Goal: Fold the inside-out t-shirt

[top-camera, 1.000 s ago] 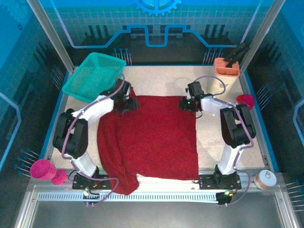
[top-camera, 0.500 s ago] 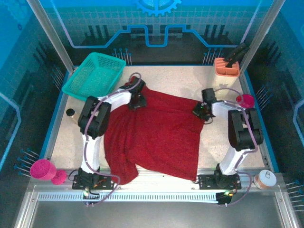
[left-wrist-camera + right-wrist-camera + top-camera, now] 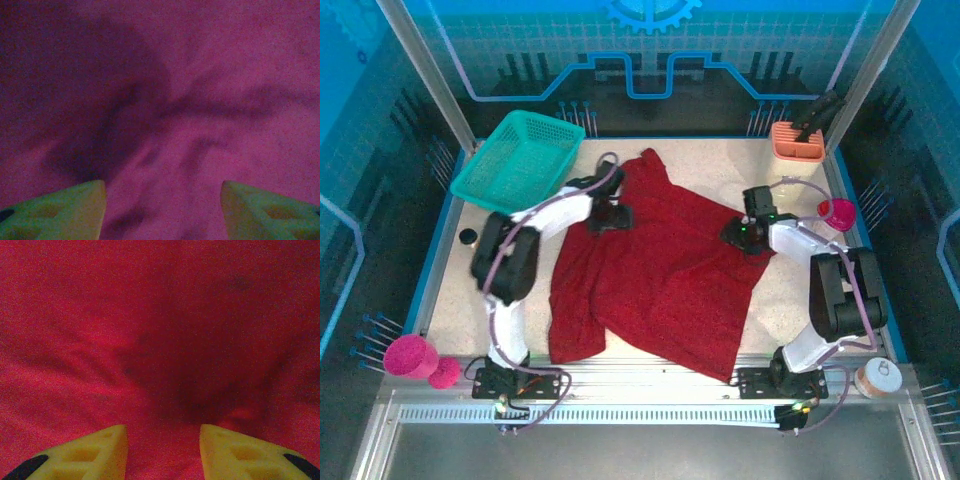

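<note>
The inside-out t-shirt (image 3: 665, 275) lies spread but skewed across the middle of the table (image 3: 720, 170). One corner points toward the upper centre of the frame, beside the teal basket (image 3: 520, 160). Its lower edge reaches the metal rail at the bottom, and a rumpled flap hangs down at the lower left.

The left tool (image 3: 610, 215) sits on the shirt's upper left edge. In the left wrist view the left tool (image 3: 162, 187) has its fingers (image 3: 65, 210) standing well apart, with creased cloth (image 3: 200, 100) between and beyond them and nothing pinched.

The right tool (image 3: 740, 233) rests at the shirt's right edge, centre right of the frame. In the right wrist view the right tool (image 3: 162, 432) also has its fingers (image 3: 235, 452) apart, though more narrowly, over shadowed red fabric (image 3: 150, 315).

An orange holder (image 3: 795, 141) stands at the upper right, with a pink cup (image 3: 837, 212) below it.
</note>
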### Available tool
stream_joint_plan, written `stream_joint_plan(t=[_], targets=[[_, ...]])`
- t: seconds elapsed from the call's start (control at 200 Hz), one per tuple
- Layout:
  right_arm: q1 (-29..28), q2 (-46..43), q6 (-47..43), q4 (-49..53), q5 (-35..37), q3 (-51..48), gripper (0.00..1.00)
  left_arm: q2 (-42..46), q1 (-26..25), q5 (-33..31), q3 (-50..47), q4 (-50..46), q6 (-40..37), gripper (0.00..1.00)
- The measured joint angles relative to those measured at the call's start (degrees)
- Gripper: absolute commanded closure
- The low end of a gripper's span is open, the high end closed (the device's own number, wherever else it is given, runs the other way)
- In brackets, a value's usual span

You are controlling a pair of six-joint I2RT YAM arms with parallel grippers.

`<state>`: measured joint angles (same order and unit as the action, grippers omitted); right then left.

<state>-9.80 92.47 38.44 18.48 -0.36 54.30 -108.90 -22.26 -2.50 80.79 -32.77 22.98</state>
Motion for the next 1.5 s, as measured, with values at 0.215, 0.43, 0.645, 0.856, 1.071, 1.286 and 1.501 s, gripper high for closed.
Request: stream_joint_plan(t=[0.215,0.43,0.645,0.856,1.071,1.286,1.501], targets=[[0.3,8.2,-2.6,0.5,-1.4,7.7,0.58,11.0,6.5,3.1,-11.6,8.2,6.1,0.4],[1.0,20.8,-2.0,1.1,-2.9,18.8,0.61,3.3,6.6,2.5,-18.7,15.7,10.3,0.46],[1.2,29.0,0.3,2.4,-3.4,31.1,0.66,15.8,2.7,-5.6,-34.0,20.2,18.0,0.44],[0.9,35.0,2.6,0.9,-7.2,38.6,0.66,29.4,2.6,-6.7,-48.1,22.1,26.3,0.44],[-2.4,40.9,4.3,-3.2,-11.0,45.7,0.65,44.6,2.6,-5.4,-56.6,16.8,32.7,0.44],[-3.4,44.0,5.3,-8.6,-17.4,49.4,0.63,52.6,2.6,-6.1,-54.8,8.4,31.3,0.4],[-2.6,33.2,6.2,-13.2,-20.6,35.7,0.61,40.7,2.2,-4.6,-47.0,9.3,24.9,0.42]])
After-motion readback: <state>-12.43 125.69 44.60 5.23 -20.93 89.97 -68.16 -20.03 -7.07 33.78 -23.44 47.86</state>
